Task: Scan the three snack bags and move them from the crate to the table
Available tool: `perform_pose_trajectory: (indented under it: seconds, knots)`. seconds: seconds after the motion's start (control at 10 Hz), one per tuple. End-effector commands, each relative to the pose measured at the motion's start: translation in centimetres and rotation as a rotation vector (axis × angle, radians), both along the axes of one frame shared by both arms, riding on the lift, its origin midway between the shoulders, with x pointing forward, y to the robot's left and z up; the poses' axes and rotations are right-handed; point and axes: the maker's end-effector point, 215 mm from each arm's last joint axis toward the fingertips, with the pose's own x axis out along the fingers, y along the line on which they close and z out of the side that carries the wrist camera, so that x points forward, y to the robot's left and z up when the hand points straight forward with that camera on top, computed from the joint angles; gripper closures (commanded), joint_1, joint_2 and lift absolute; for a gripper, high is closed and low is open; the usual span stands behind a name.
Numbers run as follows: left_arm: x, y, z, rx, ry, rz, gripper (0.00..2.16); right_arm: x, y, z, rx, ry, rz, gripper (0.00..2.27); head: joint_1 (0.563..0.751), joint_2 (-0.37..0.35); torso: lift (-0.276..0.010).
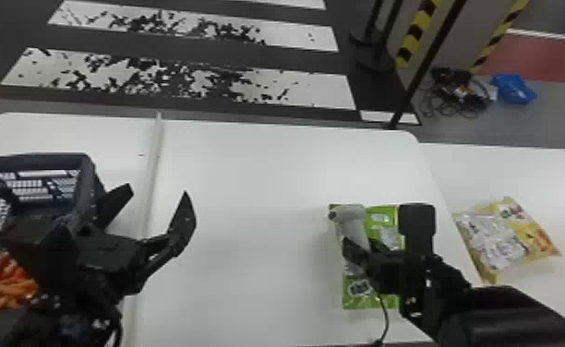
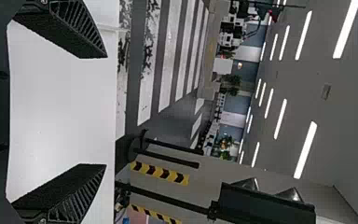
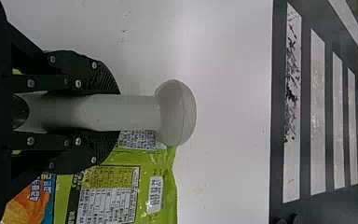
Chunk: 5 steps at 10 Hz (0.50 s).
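Widely spread left end effector (image 1: 158, 190), apparently by crate (image 1: 88, 177) edge, open table (image 1: 258, 194) between, right end effector (image 1: 363, 245) clamping scanner (image 1: 351, 220)

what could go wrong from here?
- Scanner cable trails past the green bag; it might drag or snag.
- Left gripper sits open right beside the crate; a finger could clip its wall.
- Right gripper grips a smooth scanner handle; it may twist.

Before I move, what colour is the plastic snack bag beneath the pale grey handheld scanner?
The snack bag is mainly green, clearest in the right wrist view.
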Motion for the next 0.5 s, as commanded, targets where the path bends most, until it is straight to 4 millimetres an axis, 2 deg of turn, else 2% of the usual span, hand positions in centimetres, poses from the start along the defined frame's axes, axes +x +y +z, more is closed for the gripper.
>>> perform_pose_trajectory:
  seconds: [0.0,0.1,0.2,0.3,0.4]
  knots:
    - [0.0,0.0,-0.3,0.002,0.012,0.003,0.03,-0.5,-0.9,2.7,0.051,-0.036,-0.026,2.24,0.695,-0.152,-0.062]
    - [0.0,0.2,-0.5,0.004,0.018,0.013,0.03,-0.9,-2.9,5.3,0.1,-0.067,-0.067,2.24,0.695,-0.157,-0.062]
    - [0.0,0.2,-0.4,0.005,0.015,0.012,0.03,-1.0,-6.0,6.9,0.102,-0.093,-0.109,2.24,0.695,-0.17,-0.062]
    - [-0.1,0.2,-0.2,0.006,0.012,0.01,0.03,-1.2,-10.0,6.9,0.078,-0.089,-0.161,2.24,0.695,-0.202,-0.062]
    - [-0.1,0.2,0.0,0.006,0.009,0.01,0.03,-1.0,-13.7,5.5,0.057,-0.077,-0.203,2.24,0.695,-0.245,-0.062]
